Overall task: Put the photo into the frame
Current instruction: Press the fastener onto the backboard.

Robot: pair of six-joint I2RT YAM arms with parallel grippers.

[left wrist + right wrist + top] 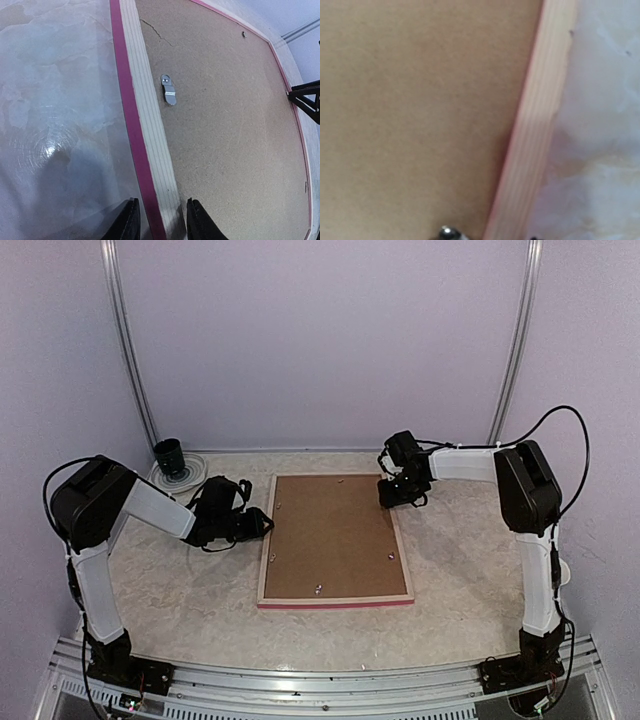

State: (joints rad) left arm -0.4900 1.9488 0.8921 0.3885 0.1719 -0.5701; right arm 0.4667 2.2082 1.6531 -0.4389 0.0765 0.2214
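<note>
Two sets of jaws, both mine, are at one picture frame [335, 602], which lies face down in the middle of the bench [180, 590].

My left jaws sit at the frame's 9 o'clock, on its left rail. In the left wrist view, two dark fingers [127, 222] stand a narrow way apart with the rail running between them. One finger is outside, against the pink edge. The other is inside, where the wood meets the backing board [335, 535]. The rail fills the gap, so these jaws are closed on the frame, kept apart only by the rail's width.

My right jaws hang over the frame's 1 o'clock corner, at the far end of the right rail. The right wrist view shows only a blurred close-up of pale wood rail and brown board. These jaws are partly open, but I cannot tell whether they touch anything.

The frame is a large, thin rectangle with its long sides running from 6 to 12 o'clock. Its back is pale wood. Its outer edge is bright pink-red, seen as a strip along the near end at 6 o'clock. The brown board fills the opening and has a fine crack near the far left corner. A small metal clip [168, 90] lies on the board just inside the left rail.
</note>
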